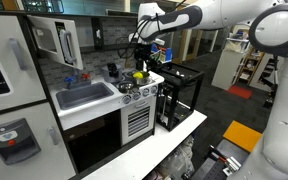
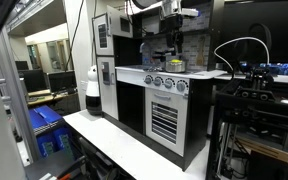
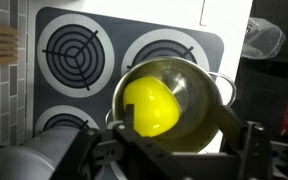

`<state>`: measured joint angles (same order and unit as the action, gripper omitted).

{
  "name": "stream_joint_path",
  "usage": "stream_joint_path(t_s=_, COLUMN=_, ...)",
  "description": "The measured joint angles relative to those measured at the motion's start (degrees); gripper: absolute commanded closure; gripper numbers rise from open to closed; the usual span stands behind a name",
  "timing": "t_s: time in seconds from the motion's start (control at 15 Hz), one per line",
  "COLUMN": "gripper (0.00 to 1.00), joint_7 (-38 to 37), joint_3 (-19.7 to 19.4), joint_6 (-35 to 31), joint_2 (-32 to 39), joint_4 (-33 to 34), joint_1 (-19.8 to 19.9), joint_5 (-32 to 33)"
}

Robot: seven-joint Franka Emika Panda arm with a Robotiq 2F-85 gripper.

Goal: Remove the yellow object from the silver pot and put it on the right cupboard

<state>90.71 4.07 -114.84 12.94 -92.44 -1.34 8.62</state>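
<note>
- Tool (image 3: pixel 189 138) hangs just above the silver pot (image 3: pixel 189 72), its dark fingers (image 3: pixel 252 145) spread apart with nothing held between them.
- The yellow object (image 3: pixel 149 106) lies inside the pot, towards the left of its bowl. It is rounded and bright, and the shiny inner wall picks up its colour.
- In both exterior views the yellow object (image 1: pixel 138 73) (image 2: pixel 172 62) shows as a small spot at the pot's mouth, directly under the downward-pointing tool.
- The pot stands on the near right burner of a grey hob (image 3: pixel 79 50) printed with black ring burners, and a silver side handle (image 3: pixel 230 90) sticks out to the right.
- Beside the hob, a grey sink (image 1: pixel 84 96) is set in the white toy kitchen (image 1: pixel 94 125), with an oven window below.
- A white cupboard door (image 1: pixel 60 42) hangs above the sink.
- A black open-frame cabinet (image 1: pixel 180 95) stands just beside the kitchen on the long white bench (image 1: pixel 159 148).
</note>
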Motion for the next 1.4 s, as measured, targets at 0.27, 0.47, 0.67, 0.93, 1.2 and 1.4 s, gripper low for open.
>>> stream_joint_path(t_s=0.27, gripper=0.15, joint_7=0.00, joint_3=0.03, joint_6=-0.51, joint_2=0.46, joint_4=-0.23, joint_1=0.00, joint_5=-0.11)
stream_joint_path(t_s=0.47, gripper=0.13, joint_7=0.00, joint_3=0.03, joint_6=-1.00, joint_2=1.47, joint_4=-0.23, joint_1=0.05, joint_5=-0.11)
stream_joint_path(t_s=0.67, gripper=0.16, joint_7=0.00, joint_3=0.02, joint_6=-1.99, joint_2=2.63, joint_4=-0.21, joint_1=0.11, joint_5=-0.11)
stream_joint_path(t_s=0.93, gripper=0.16, joint_7=0.00, joint_3=0.02, joint_6=-2.75, joint_2=3.81, joint_4=0.00, joint_1=0.13, joint_5=-0.11)
stream_joint_path(t_s=1.2, gripper=0.17, joint_7=0.01, joint_3=0.03, joint_6=-3.11, joint_2=4.16, joint_4=0.14, joint_1=0.12, joint_5=-0.11)
stream_joint_path(t_s=1.4, gripper=0.16, joint_7=0.02, joint_3=0.04, joint_6=-3.17, joint_2=4.16, joint_4=0.14, joint_1=0.10, joint_5=-0.11)
